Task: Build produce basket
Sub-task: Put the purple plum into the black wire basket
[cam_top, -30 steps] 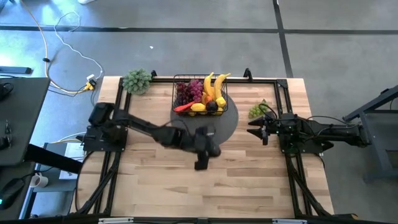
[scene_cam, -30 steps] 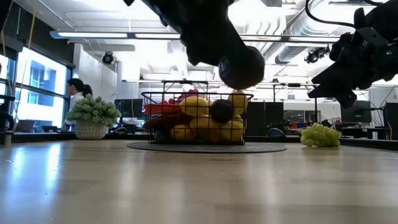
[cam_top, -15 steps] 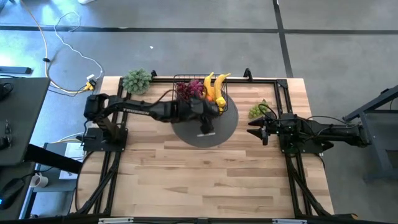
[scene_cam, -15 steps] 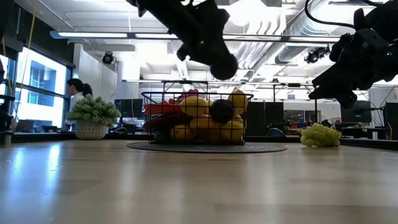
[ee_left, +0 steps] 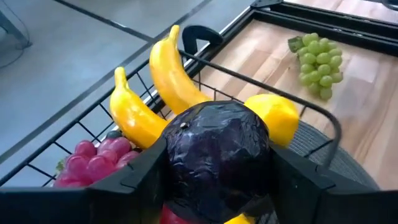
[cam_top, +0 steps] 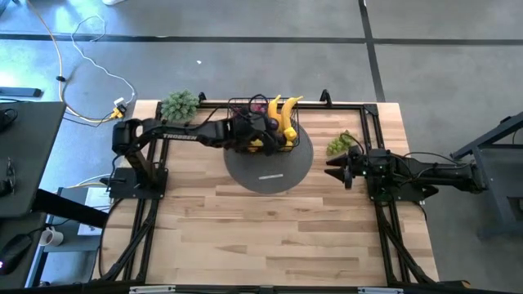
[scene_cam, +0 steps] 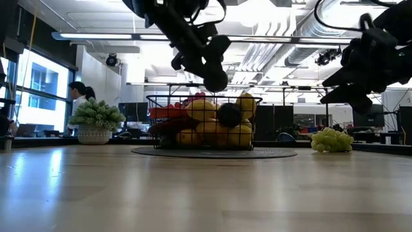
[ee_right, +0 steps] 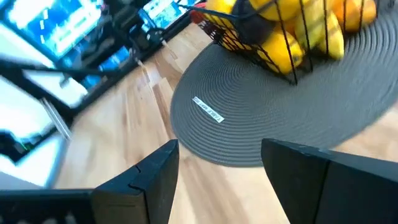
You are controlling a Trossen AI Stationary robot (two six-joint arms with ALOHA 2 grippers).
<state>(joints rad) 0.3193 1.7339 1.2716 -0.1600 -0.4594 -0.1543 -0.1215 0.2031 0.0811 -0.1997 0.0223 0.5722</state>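
Left hand [ee_left: 214, 180] clamped on a round, glossy dark plum [ee_left: 216, 158] above the black wire-mesh basket [cam_top: 260, 124]; right hand [ee_right: 217, 168] apart

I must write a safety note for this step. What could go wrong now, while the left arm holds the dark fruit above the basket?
1. The basket already looks piled high with bananas, a lemon and red grapes, so the dark fruit may roll off the pile and out.
2. Lowering further, the left gripper may strike the wire rim and push the basket across the grey mat.
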